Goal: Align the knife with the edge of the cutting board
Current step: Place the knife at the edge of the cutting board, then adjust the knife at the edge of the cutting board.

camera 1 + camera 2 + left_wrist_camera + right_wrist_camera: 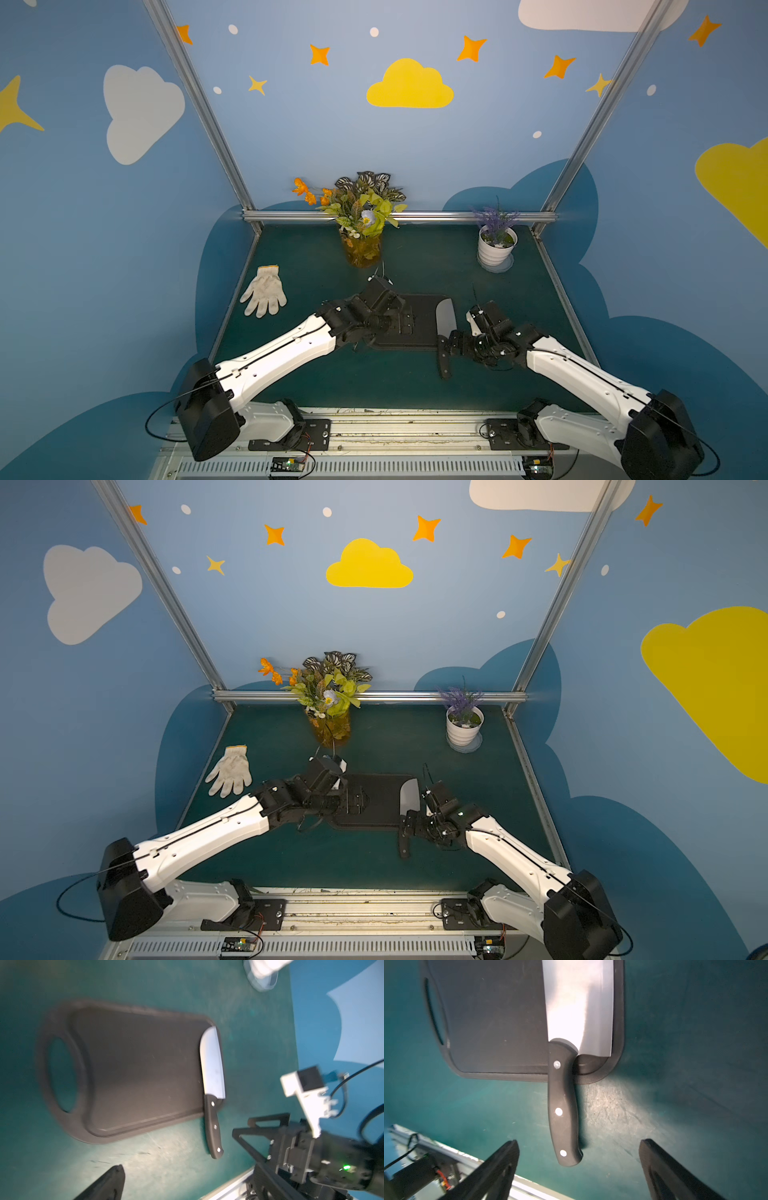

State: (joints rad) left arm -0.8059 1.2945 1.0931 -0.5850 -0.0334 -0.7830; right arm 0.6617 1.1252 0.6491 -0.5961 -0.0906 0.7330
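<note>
The broad silver-bladed, black-handled knife [560, 1068] lies blade-flat along the slotless short edge of the black cutting board [498, 1022], in the middle of the green worktop [675, 1084]. Its handle overhangs the board's near long edge. The right gripper [579, 1144] gapes wide and empty, its fingers [496, 1167] flanking the handle's end. The right wrist view crops the blade tip. The blurred left wrist view shows it, plus the oval slot [62, 1074] hidden in both top views. The left gripper [401, 322] shows both fingers [110, 1182] there, splayed apart, holding nothing.

You have one knife [563, 1105], one board [496, 1022], one glove [264, 294], one vase [362, 251] of flowers, one potted plant [496, 247] and two grippers: the left gripper [402, 321] and the right gripper [578, 1144]. The right wrist view shows you two fingers [500, 1167], the left wrist view two of its own.
</note>
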